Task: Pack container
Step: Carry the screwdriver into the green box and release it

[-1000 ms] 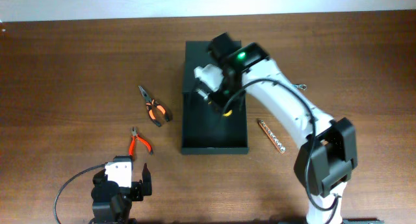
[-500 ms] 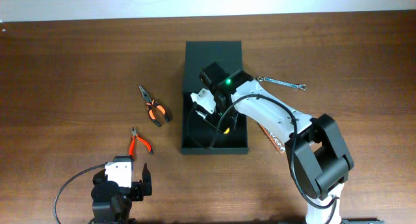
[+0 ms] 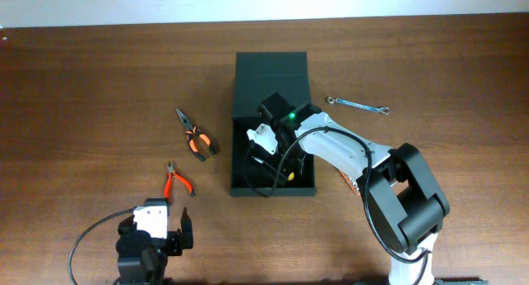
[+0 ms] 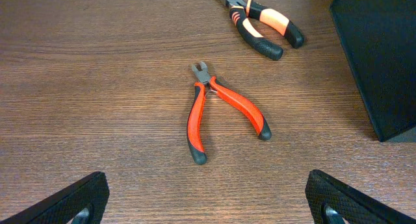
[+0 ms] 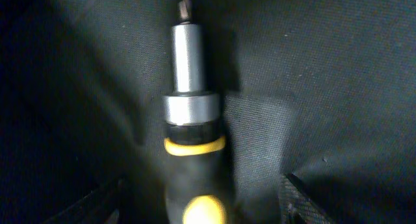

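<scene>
Overhead, your left gripper (image 4: 208, 201) sits at the near edge of the table (image 3: 83, 87), jaws spread wide with nothing between them. Just beyond it lie the red-handled pliers (image 3: 177, 182), and farther out the orange-and-black pliers (image 3: 198, 139), both to the left of the container (image 3: 269, 74). That dark box rests at mid-table with its long axis running near to far. Its open tray is at the near end, and the flap lid is folded open at the far end, pointing toward the table's far edge.

Your right gripper (image 5: 198, 201) is down inside the tray's near half. From the right wrist, a black-and-yellow screwdriver (image 5: 192, 120) lies on the container's dark floor between the fingers (image 5: 305, 198), its bit pointing away from the camera. A gap shows on either side of the handle, so the jaws stand apart and grip nothing.

Farther out, to the right of the lid, a silver wrench (image 3: 357, 106) lies on the wood, apart from the box.
</scene>
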Motion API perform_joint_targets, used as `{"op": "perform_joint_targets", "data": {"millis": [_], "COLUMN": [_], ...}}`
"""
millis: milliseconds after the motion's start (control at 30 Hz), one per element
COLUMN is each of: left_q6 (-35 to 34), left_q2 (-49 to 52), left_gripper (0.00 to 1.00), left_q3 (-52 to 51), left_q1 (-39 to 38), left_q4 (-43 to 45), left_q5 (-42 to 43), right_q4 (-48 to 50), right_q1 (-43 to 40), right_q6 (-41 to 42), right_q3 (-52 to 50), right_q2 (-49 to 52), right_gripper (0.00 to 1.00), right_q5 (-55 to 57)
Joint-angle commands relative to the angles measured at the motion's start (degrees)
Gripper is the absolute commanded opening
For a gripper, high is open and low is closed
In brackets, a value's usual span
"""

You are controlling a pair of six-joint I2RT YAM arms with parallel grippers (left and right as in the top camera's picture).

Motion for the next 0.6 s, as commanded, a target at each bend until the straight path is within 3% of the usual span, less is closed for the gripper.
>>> {"op": "perform_joint_targets", "data": {"millis": [0,233,333,567], "left_q6": [1.11,1.11,1.11,1.11], "left_q2": [-0.46,-0.46,-0.46,-0.46], "left_gripper": [0.99,0.99,0.99,0.99], "left_q3": [-0.33,-0.33,-0.33,-0.33], "left_q1": [0.33,0.33,0.33,0.33], "left_q4": [0.13,0.13,0.13,0.13], "left_q5": [0.66,0.66,0.66,0.66], "right_q4": [-0.24,-8.04,-13.22,-22.03], "right_q1": [0.22,0.09,-0.83,-8.46], "right_q6": [0.13,2.95,2.95,6.12], "right_q3": [3.17,17.38,22.77,23.50], "right_q2": [-1.03,-3.23,-5.27,-12.59], "right_gripper": [0.71,0.72,0.79,0.81], "right_q5": [0.09,0.15,0.74,2.08]}}
